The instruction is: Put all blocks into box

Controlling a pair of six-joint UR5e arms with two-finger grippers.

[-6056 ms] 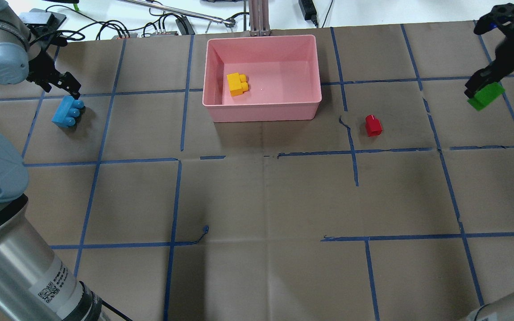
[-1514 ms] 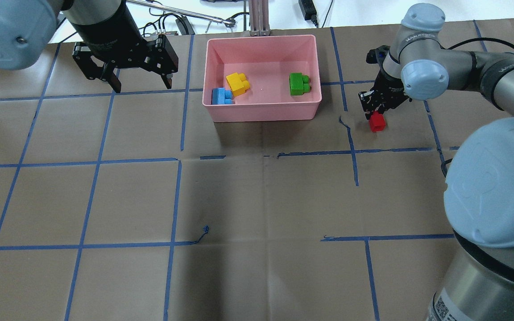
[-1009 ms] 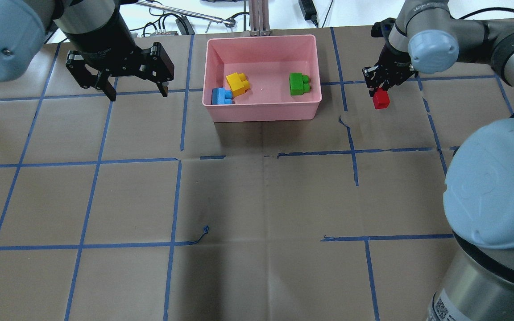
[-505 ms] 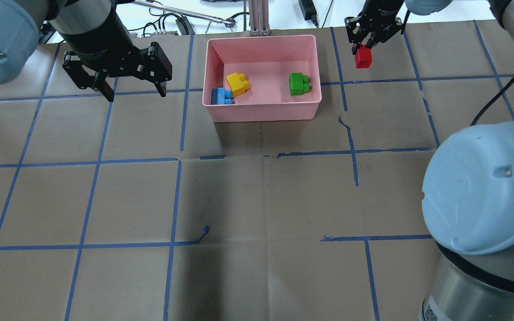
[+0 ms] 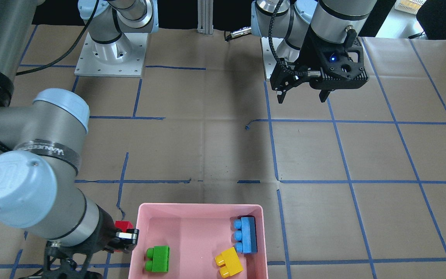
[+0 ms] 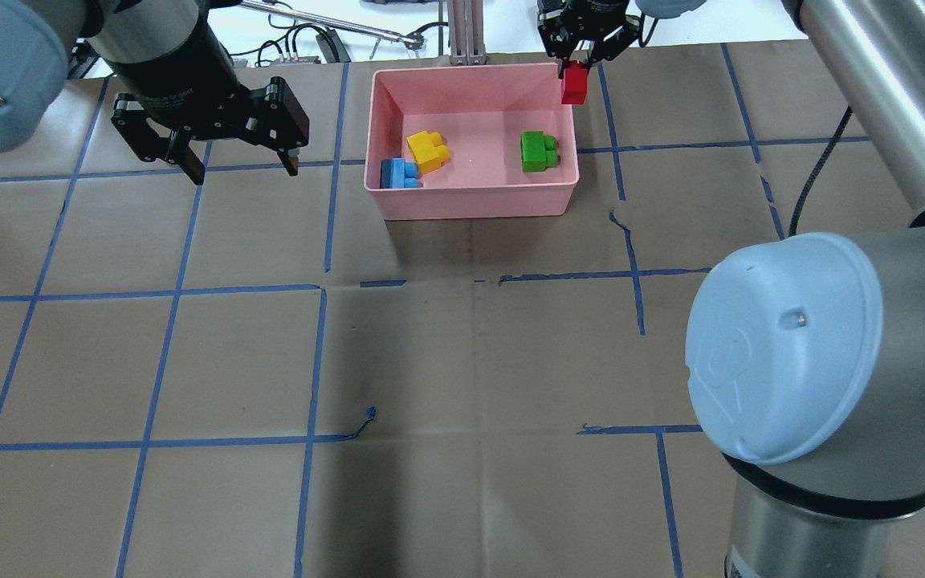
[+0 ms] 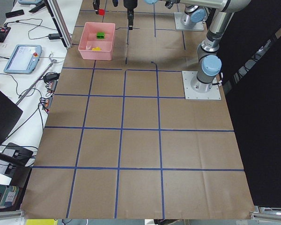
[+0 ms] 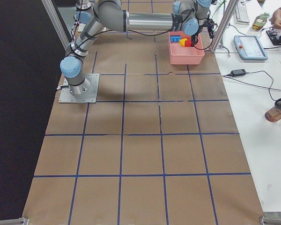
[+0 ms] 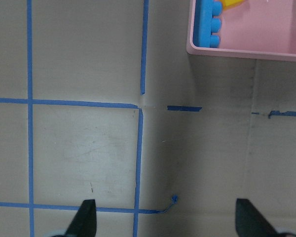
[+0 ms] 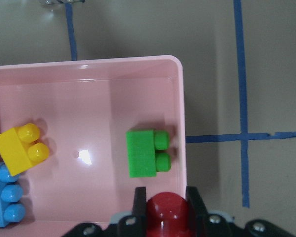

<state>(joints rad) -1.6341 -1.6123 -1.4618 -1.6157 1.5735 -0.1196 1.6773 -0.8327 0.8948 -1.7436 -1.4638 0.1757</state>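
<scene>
The pink box holds the yellow block, the light-blue block and the green block. My right gripper is shut on the red block and holds it in the air at the box's far right corner. In the right wrist view the red block sits between the fingers over the box's rim, near the green block. My left gripper is open and empty, above the table left of the box.
Brown paper with blue tape lines covers the table. Cables and a metal post lie just beyond the box's far side. A tablet and more cables sit on the white bench past the table edge.
My right gripper has lifted the red block off the table and carried it left to the box's far right corner. My left gripper has moved up and stays open.
</scene>
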